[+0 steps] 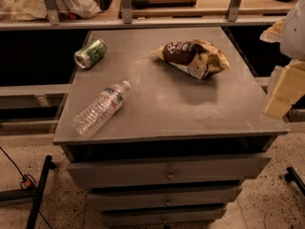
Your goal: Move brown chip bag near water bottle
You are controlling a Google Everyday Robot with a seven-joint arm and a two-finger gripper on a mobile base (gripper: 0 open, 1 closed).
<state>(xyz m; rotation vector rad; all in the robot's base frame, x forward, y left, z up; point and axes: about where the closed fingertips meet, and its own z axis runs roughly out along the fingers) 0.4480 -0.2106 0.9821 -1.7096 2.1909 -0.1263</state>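
Note:
The brown chip bag point(190, 56) lies crinkled at the back right of the grey cabinet top point(190, 113), dark brown with cream ends. The water bottle point(101, 109) lies on its side at the front left, with its white cap pointing toward the middle. The two are well apart. My gripper point(279, 99), with cream-coloured fingers, hangs at the right edge of the view, beside the cabinet's right edge and to the right of the bag. It touches neither the bag nor the bottle.
A green can point(90, 53) lies on its side at the back left of the top. A shelf rail with metal posts point(126, 4) runs behind the cabinet. Drawers point(167, 173) face the front. A black stand leg point(38, 190) and a cable are on the floor at left.

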